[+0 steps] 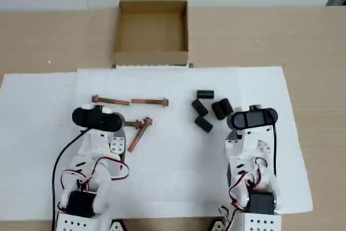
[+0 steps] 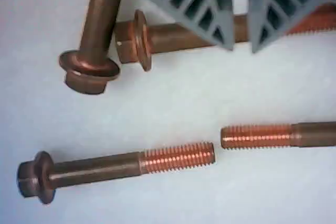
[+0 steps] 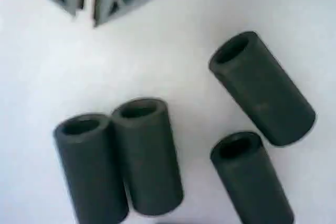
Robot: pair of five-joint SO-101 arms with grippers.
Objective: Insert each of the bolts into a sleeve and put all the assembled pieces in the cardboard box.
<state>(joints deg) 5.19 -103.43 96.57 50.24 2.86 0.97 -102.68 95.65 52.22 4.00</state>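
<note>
Several copper bolts lie on the white sheet: two end to end, two more crossing nearer the left arm. My left gripper hovers shut just above one bolt's shank, holding nothing; other bolts lie around it. Several black sleeves lie scattered in front of the right arm. My right gripper is shut and empty, apart from the sleeves. The cardboard box stands open at the back.
A white sheet covers the wooden table under both arms. The left arm and right arm stand side by side at the front edge, with bare sheet between them and between the bolts and the box.
</note>
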